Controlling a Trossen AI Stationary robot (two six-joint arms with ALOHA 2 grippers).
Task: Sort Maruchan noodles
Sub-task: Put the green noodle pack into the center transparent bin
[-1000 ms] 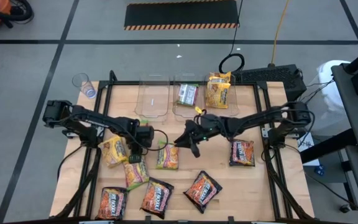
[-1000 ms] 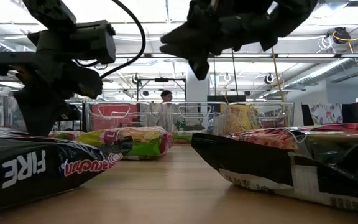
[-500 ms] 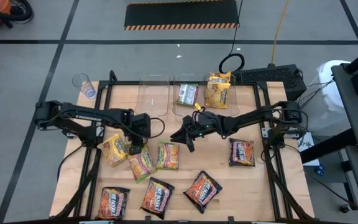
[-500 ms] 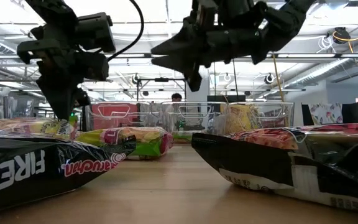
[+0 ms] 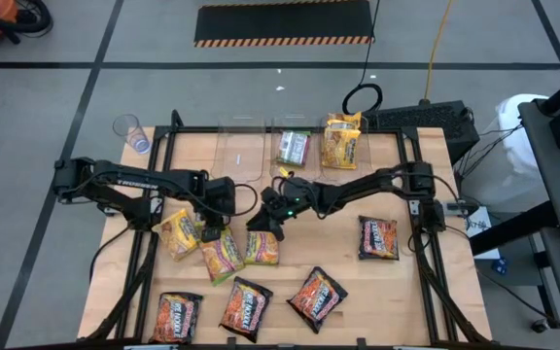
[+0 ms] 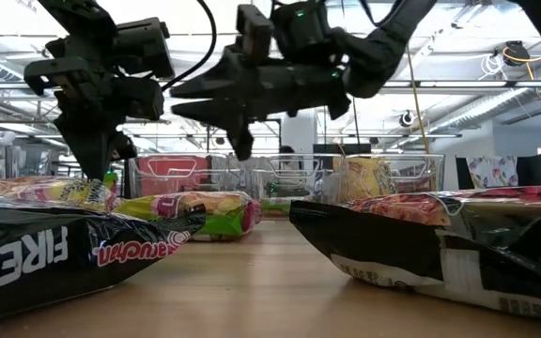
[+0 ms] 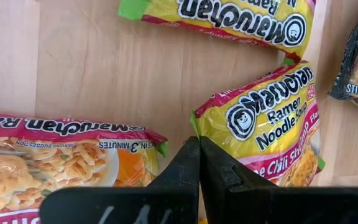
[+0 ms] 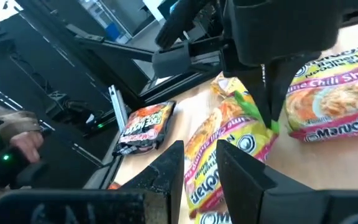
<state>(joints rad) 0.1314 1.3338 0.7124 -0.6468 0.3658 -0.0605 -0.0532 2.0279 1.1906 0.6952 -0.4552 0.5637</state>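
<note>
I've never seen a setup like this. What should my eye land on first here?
Two dark robot arms meet over the middle of a wooden table, above a cluster of yellow, green-edged crinkly ramen packets. The left hand is shut, pinching the corner of one such packet, while the right hand hovers open beside it. Dark brown packets lie along the near edge, and clear plastic bins stand at the far side.

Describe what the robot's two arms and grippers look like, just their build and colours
Both arms are matte black with jointed tubular links and black cables looping alongside. The left gripper and the right gripper each end in two dark, wedge-shaped fingers. Small green lights glow near the right wrist.
</note>
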